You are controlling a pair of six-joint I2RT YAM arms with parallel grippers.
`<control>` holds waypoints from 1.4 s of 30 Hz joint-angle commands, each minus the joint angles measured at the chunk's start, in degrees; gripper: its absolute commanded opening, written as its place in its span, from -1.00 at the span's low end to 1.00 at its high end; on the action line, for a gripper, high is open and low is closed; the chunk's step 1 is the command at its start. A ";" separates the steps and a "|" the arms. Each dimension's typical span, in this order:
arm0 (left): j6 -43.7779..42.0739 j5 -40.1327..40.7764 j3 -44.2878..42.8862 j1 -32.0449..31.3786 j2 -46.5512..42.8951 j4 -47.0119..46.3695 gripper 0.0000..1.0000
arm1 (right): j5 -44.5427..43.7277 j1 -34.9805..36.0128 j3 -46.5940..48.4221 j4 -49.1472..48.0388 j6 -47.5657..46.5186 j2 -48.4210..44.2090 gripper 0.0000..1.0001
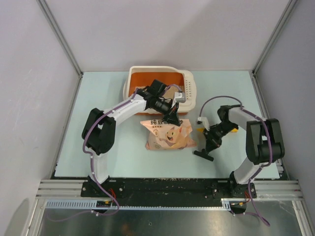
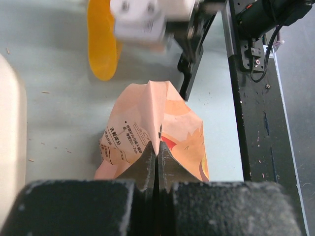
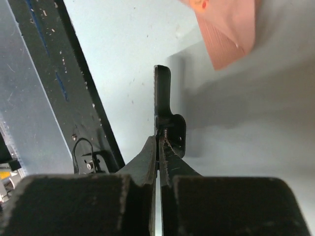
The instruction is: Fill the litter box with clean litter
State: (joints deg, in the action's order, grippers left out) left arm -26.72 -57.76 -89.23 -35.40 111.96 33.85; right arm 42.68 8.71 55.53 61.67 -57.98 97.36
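The cream-white litter box (image 1: 189, 88) stands at the back centre, and my left arm crosses its front edge. Its rim (image 2: 10, 128) also shows in the left wrist view. In front of it lies a pink printed bag (image 1: 169, 135). My left gripper (image 1: 173, 119) is shut on a fold at the bag's top (image 2: 147, 113), with the fingertips (image 2: 157, 150) pinching it. To the bag's right, my right gripper (image 1: 210, 146) is shut on the end of a black spring clip (image 3: 162, 105), just above the table. No clean litter shows.
An orange scoop (image 2: 102, 44) lies on the table beside the right arm. A corner of the pink bag (image 3: 231, 34) is close ahead of the clip. Grey walls enclose the table on three sides, and a black rail (image 1: 162, 186) runs along the near edge.
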 commanded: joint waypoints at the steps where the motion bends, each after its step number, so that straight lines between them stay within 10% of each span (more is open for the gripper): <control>1: 0.97 -1.04 -1.65 0.07 -1.05 -0.45 -1.00 | 1.35 -5.19 4.31 13.63 -10.74 -8.83 -1.00; 7: 0.27 -1.13 -2.17 -0.37 -0.87 -0.36 -1.00 | 3.46 -2.04 10.38 16.47 -9.54 -18.07 -1.00; 24: 0.09 -2.45 -2.09 -1.08 -0.96 -0.36 -0.99 | 3.47 4.21 14.35 -16.57 23.33 -17.39 -1.00; 34: -0.09 -4.91 -3.49 -1.34 -0.61 -0.36 -0.44 | -0.84 6.32 14.35 -20.27 24.14 -14.83 -1.00; 42: 1.06 -8.16 -5.78 -1.34 2.03 -0.36 -0.56 | -0.93 6.67 14.35 -21.42 25.54 -14.57 -1.00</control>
State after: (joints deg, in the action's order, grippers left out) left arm -26.79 -58.92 -91.77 -35.83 113.49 33.76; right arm 43.94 15.29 67.55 44.73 -33.36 82.26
